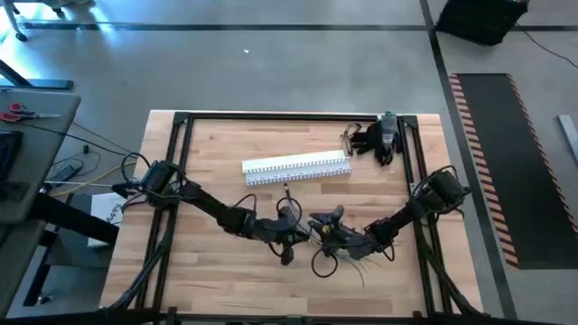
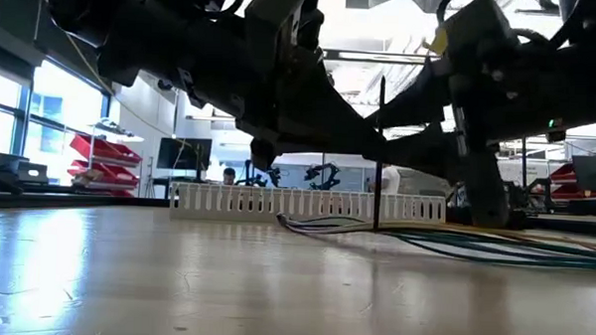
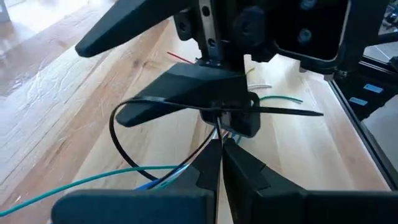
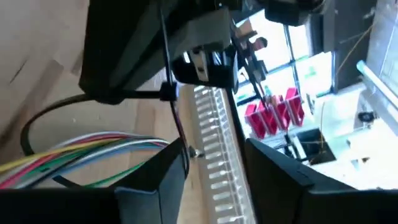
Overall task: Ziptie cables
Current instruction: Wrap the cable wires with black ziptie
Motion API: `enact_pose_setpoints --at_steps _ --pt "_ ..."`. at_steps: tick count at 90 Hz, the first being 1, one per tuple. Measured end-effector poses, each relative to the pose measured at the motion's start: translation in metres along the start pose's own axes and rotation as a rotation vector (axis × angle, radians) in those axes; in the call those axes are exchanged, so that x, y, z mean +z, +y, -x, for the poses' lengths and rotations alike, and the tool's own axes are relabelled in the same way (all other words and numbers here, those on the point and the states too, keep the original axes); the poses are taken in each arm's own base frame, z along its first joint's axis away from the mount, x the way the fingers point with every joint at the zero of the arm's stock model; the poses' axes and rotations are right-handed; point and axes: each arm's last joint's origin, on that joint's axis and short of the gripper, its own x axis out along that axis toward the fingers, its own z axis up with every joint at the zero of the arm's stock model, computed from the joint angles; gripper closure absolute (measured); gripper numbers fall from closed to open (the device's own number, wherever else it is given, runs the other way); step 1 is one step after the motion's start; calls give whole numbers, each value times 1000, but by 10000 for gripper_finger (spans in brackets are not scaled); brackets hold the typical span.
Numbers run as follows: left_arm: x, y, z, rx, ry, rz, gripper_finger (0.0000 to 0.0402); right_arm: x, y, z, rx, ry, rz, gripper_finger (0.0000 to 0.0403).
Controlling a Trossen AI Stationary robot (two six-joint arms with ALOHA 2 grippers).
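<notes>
While both arms lean in over the wooden table [image 1: 217,271], I see the white slotted channel [image 1: 296,168] lying well behind them. My left gripper [image 1: 291,236] sits pressed together on the black ziptie [image 3: 186,109], looped around the cables [image 3: 112,177]. My right gripper [image 1: 330,233] is spread, fingers by the ziptie's tail, off to one side of the cables, which trail across the near middle of the table.
</notes>
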Motion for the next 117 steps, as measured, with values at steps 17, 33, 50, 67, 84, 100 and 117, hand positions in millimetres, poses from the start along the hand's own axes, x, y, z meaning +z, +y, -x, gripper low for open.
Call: enact_pose_setpoints --at_steps 17,33,50,67,84,100,117 --pt "0 0 0 -1 0 -1 402 -2 3 -1 65 -24 -85 249" --pt "0 0 0 -1 0 -1 402 -3 4 -1 70 -11 -231 249" --pt "0 0 0 6 -4 -1 402 -6 8 -1 131 -2 -336 249" --pt "0 0 0 11 -6 -1 402 -8 11 0 175 17 -407 253" --pt "0 0 0 18 -9 0 402 -9 12 0 169 26 -406 300" --pt "0 1 0 24 -10 9 402 -9 11 0 161 29 -388 379" --pt "-2 2 0 56 6 18 402 -10 11 0 133 36 -295 401"
